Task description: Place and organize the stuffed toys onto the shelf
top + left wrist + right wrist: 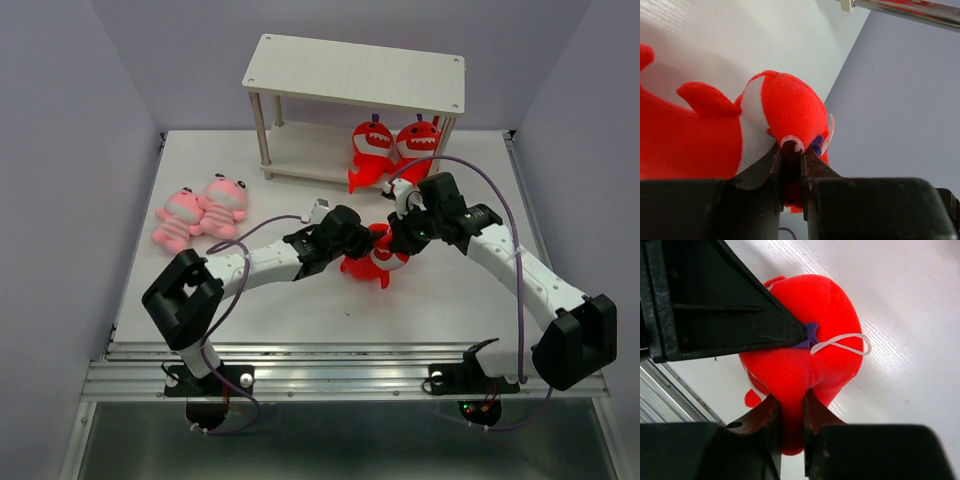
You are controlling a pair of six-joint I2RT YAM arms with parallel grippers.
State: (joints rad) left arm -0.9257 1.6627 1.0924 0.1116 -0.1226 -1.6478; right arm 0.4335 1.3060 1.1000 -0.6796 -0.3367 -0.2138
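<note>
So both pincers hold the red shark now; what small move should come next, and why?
Probably open the left pincer. Both it and the right pincer pinch the same red shark toy, and the right arm is nearer the shelf, where two red sharks already sit on the lower board.

A white table with a faint line pattern on its surface fills the middle. Along its near edge runs a ribbed metal rail. Plain pale grey walls stand close at the left, the right and behind the table.
</note>
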